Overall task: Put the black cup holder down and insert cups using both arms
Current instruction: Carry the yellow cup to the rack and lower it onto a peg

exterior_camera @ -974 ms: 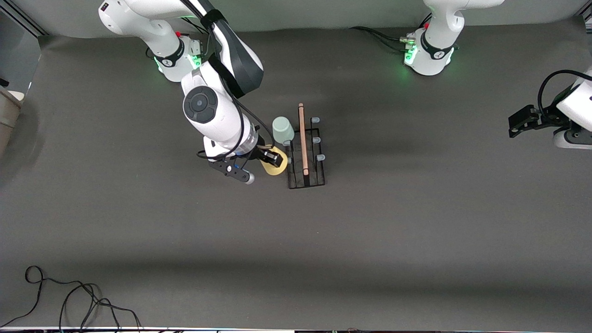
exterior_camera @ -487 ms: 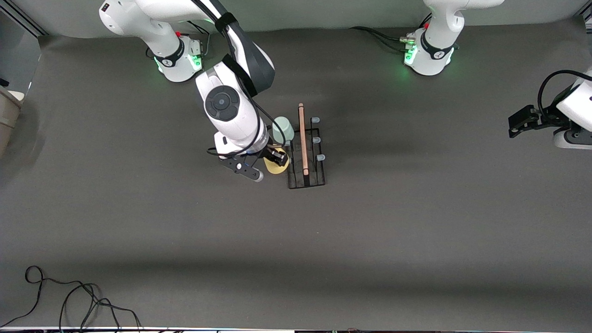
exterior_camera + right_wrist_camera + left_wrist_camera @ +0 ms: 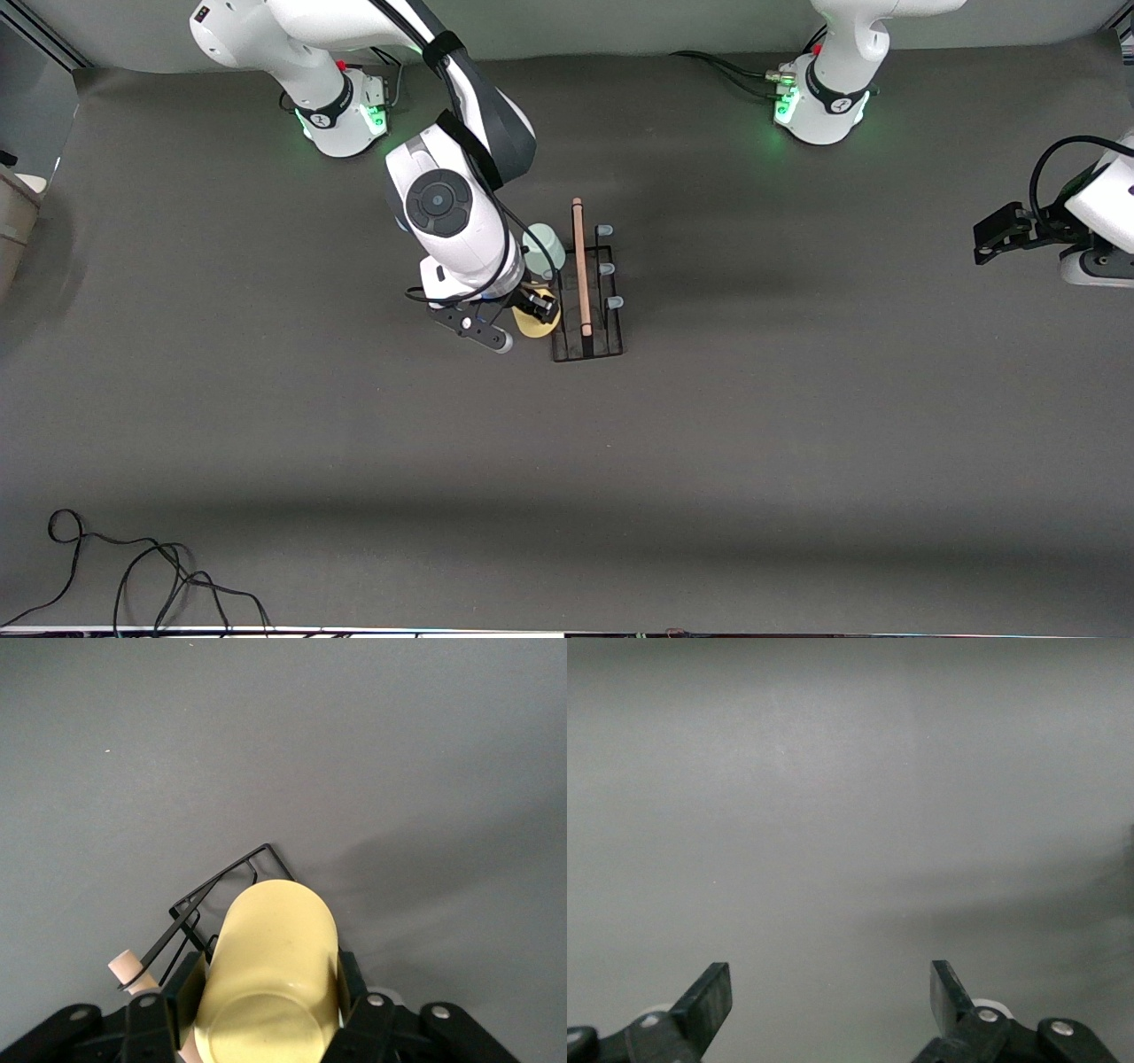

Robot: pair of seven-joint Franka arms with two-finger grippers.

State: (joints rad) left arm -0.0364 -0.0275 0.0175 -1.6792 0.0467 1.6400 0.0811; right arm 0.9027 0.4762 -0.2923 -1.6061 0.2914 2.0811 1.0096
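Since a second ago my right gripper point(image 3: 537, 310) has carried the yellow cup point(image 3: 535, 324) closer to the black cup holder point(image 3: 586, 292); I see it clenched on that cup, the rack's corner just past the cup. My left gripper point(image 3: 831, 992) waits, spread wide, holding nothing.

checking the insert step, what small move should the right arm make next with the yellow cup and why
Probably ease the yellow cup down over the nearest free prong: the right gripper holds it at the black cup holder, beside the pale green cup already seated.
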